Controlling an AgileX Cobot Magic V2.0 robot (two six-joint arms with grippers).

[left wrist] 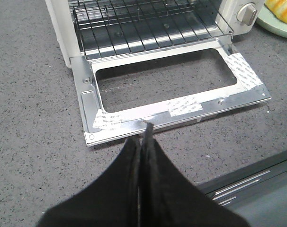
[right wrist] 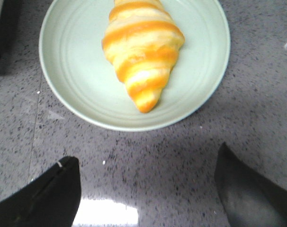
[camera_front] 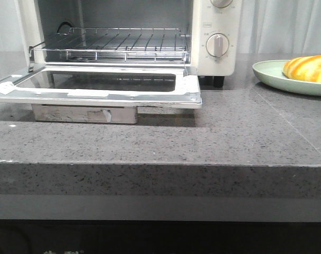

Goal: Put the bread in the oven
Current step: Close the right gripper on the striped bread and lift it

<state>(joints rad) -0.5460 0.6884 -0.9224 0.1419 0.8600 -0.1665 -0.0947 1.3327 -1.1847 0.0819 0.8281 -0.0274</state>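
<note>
The bread (right wrist: 141, 52), a glossy golden bun with orange stripes, lies on a pale green plate (right wrist: 65, 85); in the front view the bread (camera_front: 309, 67) sits on that plate (camera_front: 269, 74) at the far right. The cream oven (camera_front: 213, 32) stands at the back left with its glass door (camera_front: 102, 95) dropped flat and its wire rack (camera_front: 123, 45) bare. My right gripper (right wrist: 146, 163) hangs open above the counter just short of the plate, holding nothing. My left gripper (left wrist: 144, 137) is shut and empty, hovering near the front edge of the oven door (left wrist: 181, 111). Neither gripper shows in the front view.
The grey speckled stone counter (camera_front: 229, 137) runs to a front edge (camera_front: 160, 166) close to the camera. A metal block (camera_front: 85, 113) props up the open door. Taped paper labels (left wrist: 185, 106) sit on the door frame. Oven knobs (camera_front: 217, 45) face forward on its right panel.
</note>
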